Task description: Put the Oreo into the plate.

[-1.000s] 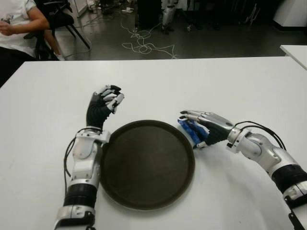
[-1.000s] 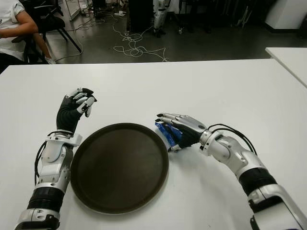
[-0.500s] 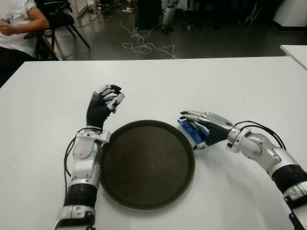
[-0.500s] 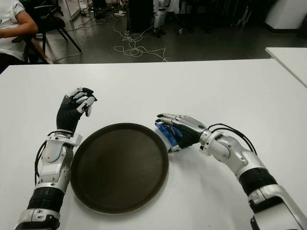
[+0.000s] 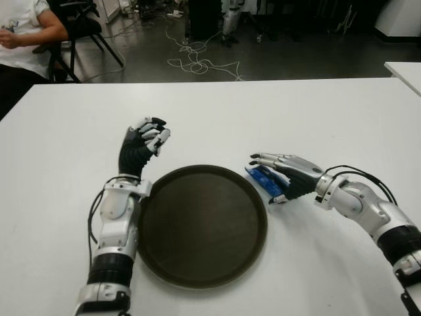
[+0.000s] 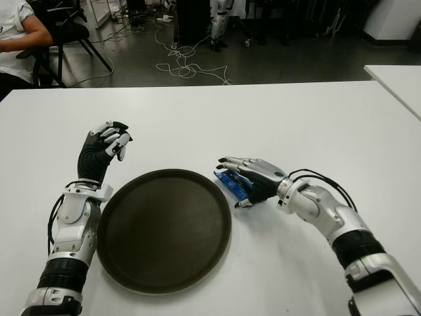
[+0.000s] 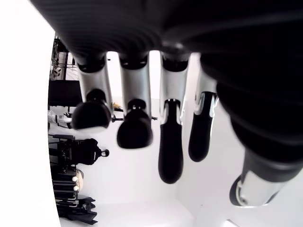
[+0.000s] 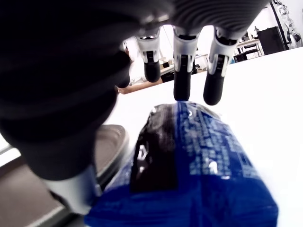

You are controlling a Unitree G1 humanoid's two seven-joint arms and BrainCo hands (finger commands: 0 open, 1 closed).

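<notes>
Surface: one white table [image 5: 217, 112], matte, filling most of both eye views; its far edge runs across the upper part of the frame. A second white table [image 5: 406, 71] shows only as a corner past the right edge.

Room: dark grey floor beyond the far edge, with a loose tangle of pale cables [image 5: 197, 62]. One person in a white shirt [image 5: 23, 29] sits off the far left corner, beside a black chair [image 5: 82, 26]. Dark equipment stands along the back of the room, too dim to identify.

Count on the table: one plate, one Oreo pack, two hands.

Plate [image 5: 200, 225]: round, dark brown, low rim, nothing in it. Sits toward the near edge, roughly mid-width.

Oreo [image 5: 266, 181]: blue pack, on the table just outside the plate's right rim, close to the rim or touching it.

Right hand [image 5: 286, 178]: low over the table on the right side of the pack, fingers [image 8: 182, 82] extended across the top of it, thumb lower down at the pack's near side. Loosely cupped around the pack; whether it really grips cannot be told.

Left hand [image 5: 141, 146]: raised upright just beyond the plate's far-left rim, fingers [image 7: 135, 127] curled inward, holding nothing.
</notes>
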